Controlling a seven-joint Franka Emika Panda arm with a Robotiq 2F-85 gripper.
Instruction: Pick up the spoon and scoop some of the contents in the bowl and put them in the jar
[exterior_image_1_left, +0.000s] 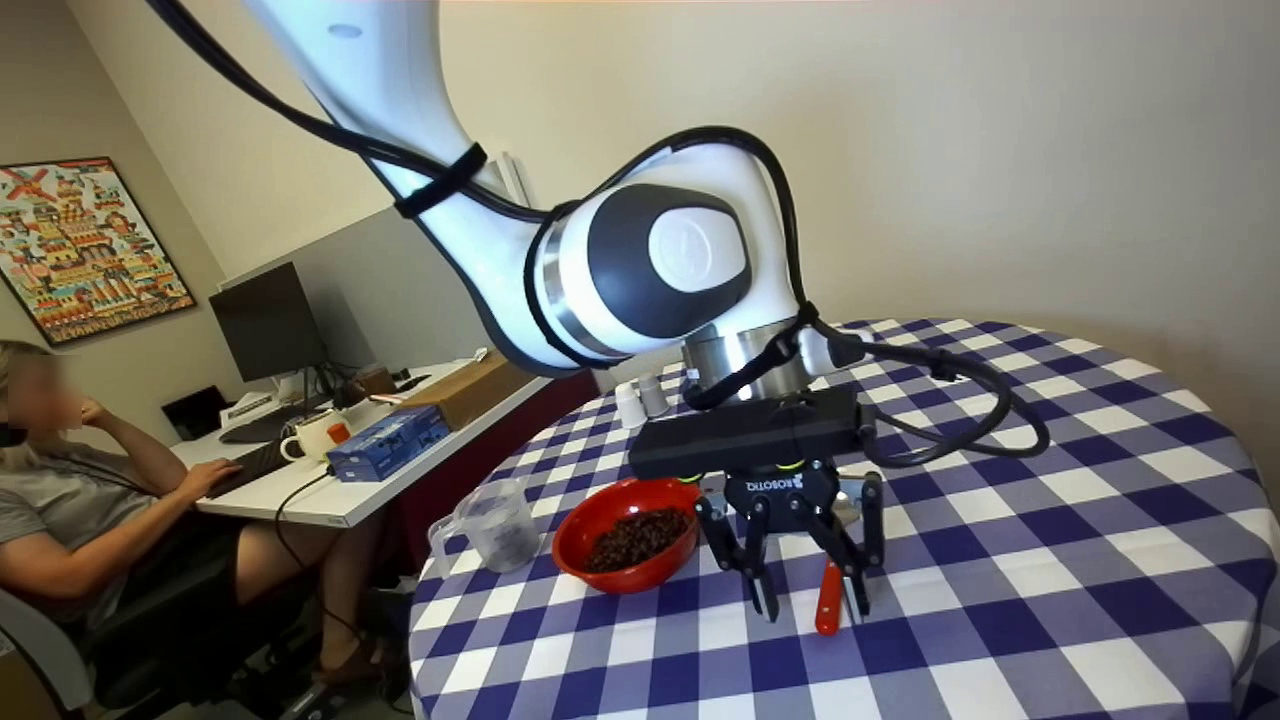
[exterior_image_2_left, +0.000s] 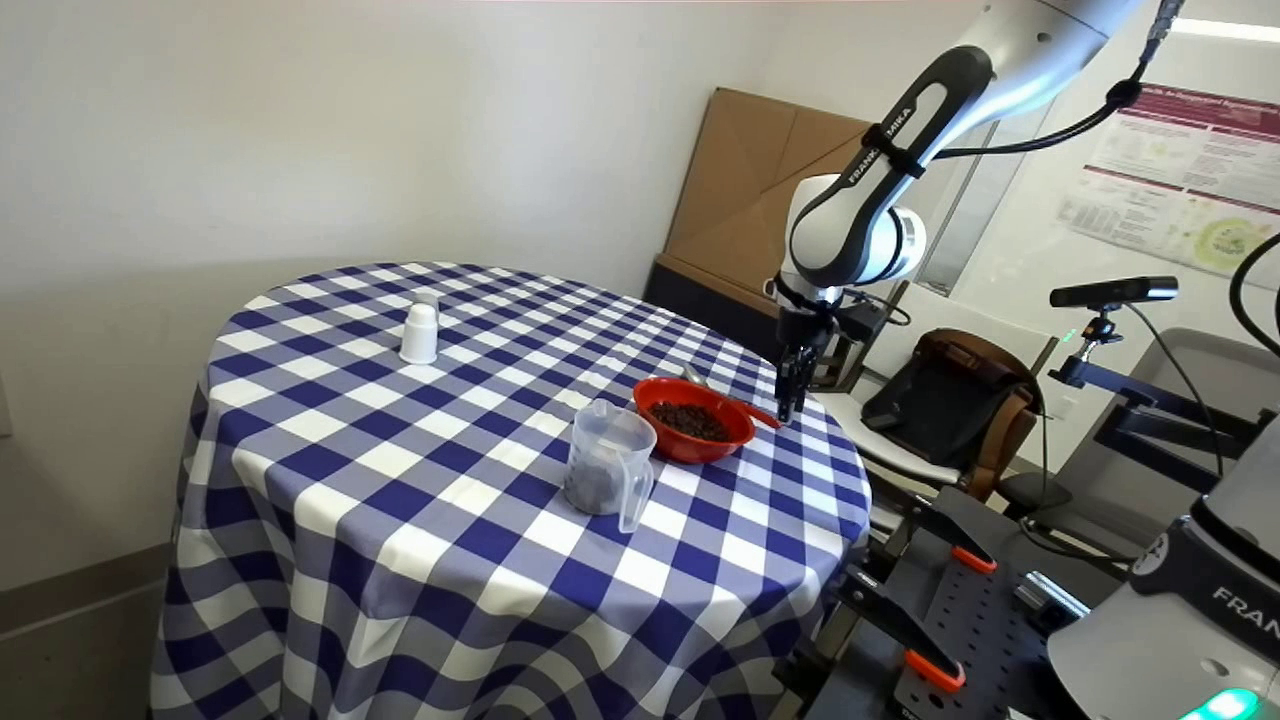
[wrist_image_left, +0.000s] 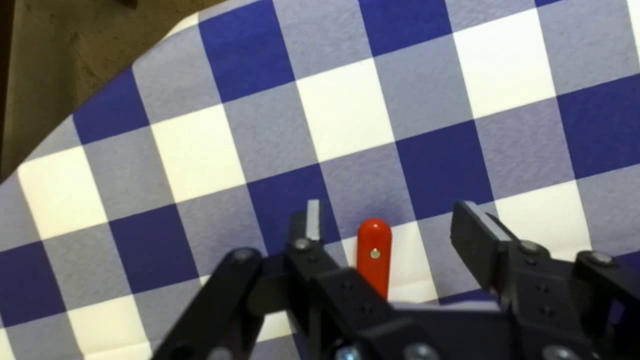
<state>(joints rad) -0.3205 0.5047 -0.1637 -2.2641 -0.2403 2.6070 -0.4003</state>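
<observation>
The spoon lies on the checked tablecloth; its red-orange handle (exterior_image_1_left: 829, 602) shows in both exterior views (exterior_image_2_left: 763, 414) and in the wrist view (wrist_image_left: 374, 255). Its silver scoop (exterior_image_2_left: 692, 375) is partly hidden behind the bowl or gripper. My gripper (exterior_image_1_left: 815, 612) is open and empty, just above the handle end; in the wrist view the handle lies between the fingers (wrist_image_left: 394, 222), nearer the left one. The red bowl (exterior_image_1_left: 625, 580) stands beside the spoon (exterior_image_2_left: 690, 452) and holds dark brown bits (exterior_image_1_left: 635, 540). The clear jar with a handle (exterior_image_1_left: 500, 525) stands beside the bowl (exterior_image_2_left: 605, 455).
White cups (exterior_image_1_left: 632, 406) stand farther back on the round table (exterior_image_2_left: 420, 335). The table's edge (wrist_image_left: 75, 117) curves close to the gripper in the wrist view. A person sits at a desk with a blue box (exterior_image_1_left: 390, 442). A chair with a bag (exterior_image_2_left: 945, 395) stands beyond the table.
</observation>
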